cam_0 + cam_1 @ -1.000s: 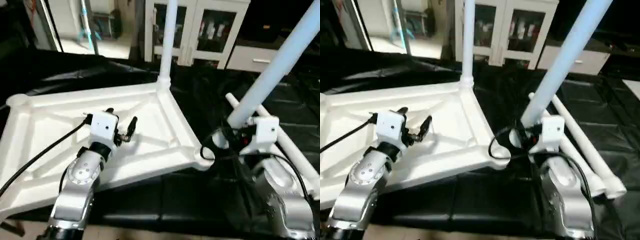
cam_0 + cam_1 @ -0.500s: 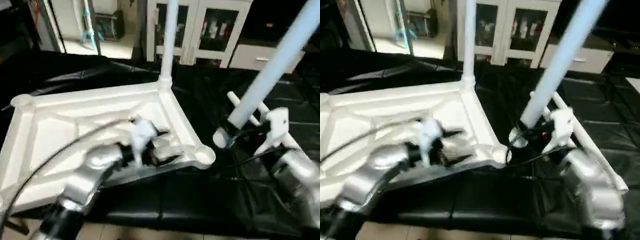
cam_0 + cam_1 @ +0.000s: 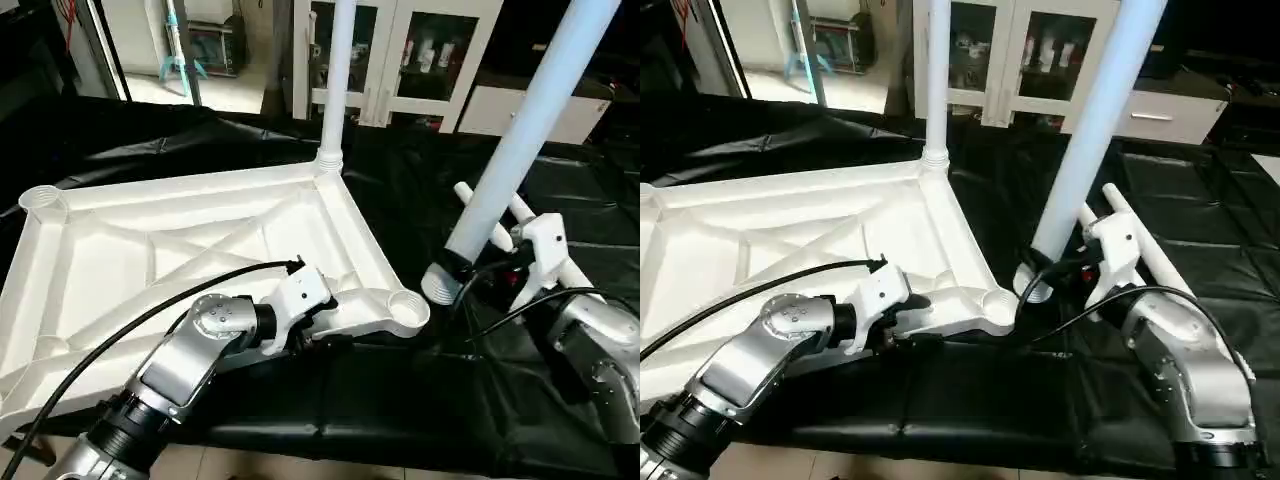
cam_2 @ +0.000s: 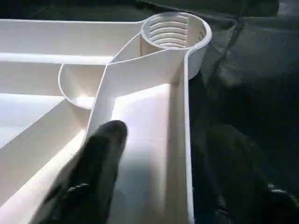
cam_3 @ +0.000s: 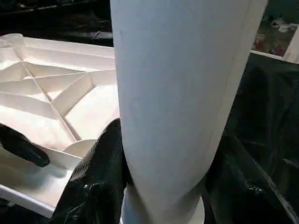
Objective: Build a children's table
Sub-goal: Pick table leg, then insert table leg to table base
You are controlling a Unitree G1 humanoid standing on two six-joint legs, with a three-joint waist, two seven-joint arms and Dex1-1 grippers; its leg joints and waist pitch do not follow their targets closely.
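The right gripper (image 5: 163,186) has its jaws pinched on a white leg (image 3: 520,140) near its thick lower end, holding it tilted just beside the near corner socket (image 3: 403,305) of the upturned table top (image 3: 120,270). The left gripper (image 4: 154,186) straddles the top's rim near that socket, one finger (image 4: 96,172) inside the tray and the other outside the wall; whether the jaws actually press the wall I cannot tell.

The top lies ribs-up on a black-covered tabletop (image 3: 400,400), with one leg (image 3: 335,80) already standing in the far corner socket. Two more legs (image 3: 590,290) lie on the black cover behind the right arm, and a white glass-door cabinet (image 3: 400,50) stands further back.

The step in hand looks like seating the held leg in the near socket. To do it well, the leg's end should probably be lifted over the socket, brought upright so its axis lines up with the ribbed bore, then pushed straight down while the left gripper steadies the rim against sliding. Entering tilted risks jamming or shoving the top.
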